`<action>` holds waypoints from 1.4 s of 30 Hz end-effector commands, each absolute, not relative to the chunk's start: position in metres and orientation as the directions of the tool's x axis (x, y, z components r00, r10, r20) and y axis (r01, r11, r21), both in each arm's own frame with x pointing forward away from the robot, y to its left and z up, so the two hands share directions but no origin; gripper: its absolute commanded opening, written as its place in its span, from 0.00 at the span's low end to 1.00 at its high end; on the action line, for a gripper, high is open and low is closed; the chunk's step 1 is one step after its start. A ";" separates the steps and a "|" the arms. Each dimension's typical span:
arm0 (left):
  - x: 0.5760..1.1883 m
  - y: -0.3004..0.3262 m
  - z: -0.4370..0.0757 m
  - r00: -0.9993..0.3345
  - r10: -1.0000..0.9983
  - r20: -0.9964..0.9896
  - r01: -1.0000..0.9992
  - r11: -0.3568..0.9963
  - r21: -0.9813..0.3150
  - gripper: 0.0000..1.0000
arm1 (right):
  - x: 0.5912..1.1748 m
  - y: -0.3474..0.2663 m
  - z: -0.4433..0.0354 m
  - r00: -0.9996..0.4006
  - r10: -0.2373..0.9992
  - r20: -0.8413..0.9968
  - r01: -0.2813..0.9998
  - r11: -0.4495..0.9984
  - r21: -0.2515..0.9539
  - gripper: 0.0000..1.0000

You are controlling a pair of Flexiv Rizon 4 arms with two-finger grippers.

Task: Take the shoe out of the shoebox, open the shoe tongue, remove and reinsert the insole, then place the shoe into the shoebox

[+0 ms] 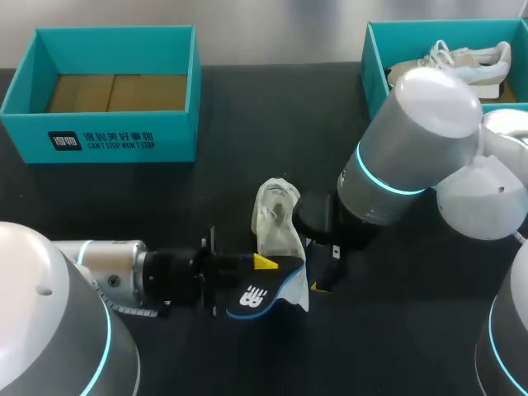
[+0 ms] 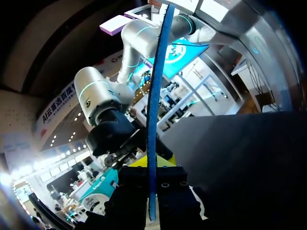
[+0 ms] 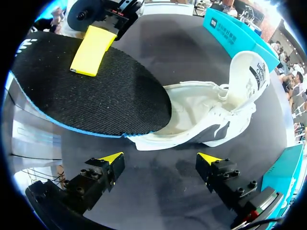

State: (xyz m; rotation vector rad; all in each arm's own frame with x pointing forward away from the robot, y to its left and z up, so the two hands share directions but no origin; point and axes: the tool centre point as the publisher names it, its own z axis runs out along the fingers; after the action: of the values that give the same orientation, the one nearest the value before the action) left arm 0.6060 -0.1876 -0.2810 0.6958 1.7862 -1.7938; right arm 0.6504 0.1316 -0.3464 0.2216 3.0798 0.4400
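A white shoe lies on the dark table's middle, its tongue pulled up. My left gripper is shut on the black insole, whose underside is blue. In the left wrist view the insole shows edge-on between that gripper's fingers. In the right wrist view the insole hangs over the table, one end at the opening of the shoe. My right gripper stands open just short of the shoe, nothing between its fingers. In the head view it is right beside the shoe.
An empty teal shoebox stands at the back left. A second teal box at the back right holds another white shoe. My right arm's thick forearm reaches over the table's right half.
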 end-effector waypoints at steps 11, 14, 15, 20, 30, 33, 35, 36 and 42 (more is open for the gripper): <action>0.611 -0.192 -0.290 -0.739 -0.010 -0.674 0.673 0.023 -0.739 0.00 | 0.650 0.132 -0.347 -0.990 0.144 -0.004 0.137 0.950 0.279 1.00; 0.614 -0.193 -0.292 -0.741 -0.015 -0.671 0.671 0.026 -0.741 0.00 | 0.650 0.132 -0.347 -0.990 0.144 -0.004 0.137 0.950 0.279 1.00; 0.615 -0.193 -0.293 -0.742 -0.017 -0.670 0.670 0.027 -0.742 0.00 | 0.650 0.132 -0.347 -0.990 0.144 -0.004 0.137 0.950 0.279 1.00; 0.620 -0.194 -0.297 -0.743 -0.027 -0.669 0.667 0.046 -0.744 0.00 | 0.650 0.132 -0.347 -0.990 0.144 -0.004 0.137 0.950 0.279 1.00; 0.627 -0.194 -0.304 -0.760 -0.058 -0.648 0.645 0.063 -0.762 0.00 | 0.650 0.132 -0.347 -0.990 0.144 -0.004 0.137 0.950 0.279 1.00; 0.628 -0.193 -0.304 -0.761 -0.069 -0.646 0.643 0.061 -0.764 0.00 | 0.650 0.132 -0.347 -0.990 0.144 -0.004 0.137 0.950 0.279 1.00; 0.629 -0.192 -0.306 -0.762 -0.079 -0.643 0.640 0.059 -0.766 0.00 | 0.650 0.132 -0.347 -0.990 0.144 -0.004 0.137 0.950 0.279 1.00; 0.630 -0.191 -0.306 -0.762 -0.082 -0.642 0.639 0.058 -0.767 0.00 | 0.650 0.132 -0.347 -0.990 0.144 -0.004 0.137 0.950 0.279 1.00; 0.633 -0.192 -0.311 -0.760 -0.091 -0.644 0.643 0.041 -0.765 0.00 | 0.650 0.132 -0.347 -0.990 0.144 -0.004 0.137 0.950 0.279 1.00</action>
State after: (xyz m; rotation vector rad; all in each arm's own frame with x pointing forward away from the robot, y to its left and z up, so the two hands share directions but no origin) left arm 0.6299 -0.1914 -0.3064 0.5603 1.7966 -1.7659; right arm 0.6504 0.1316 -0.3464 0.2215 3.0798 0.4400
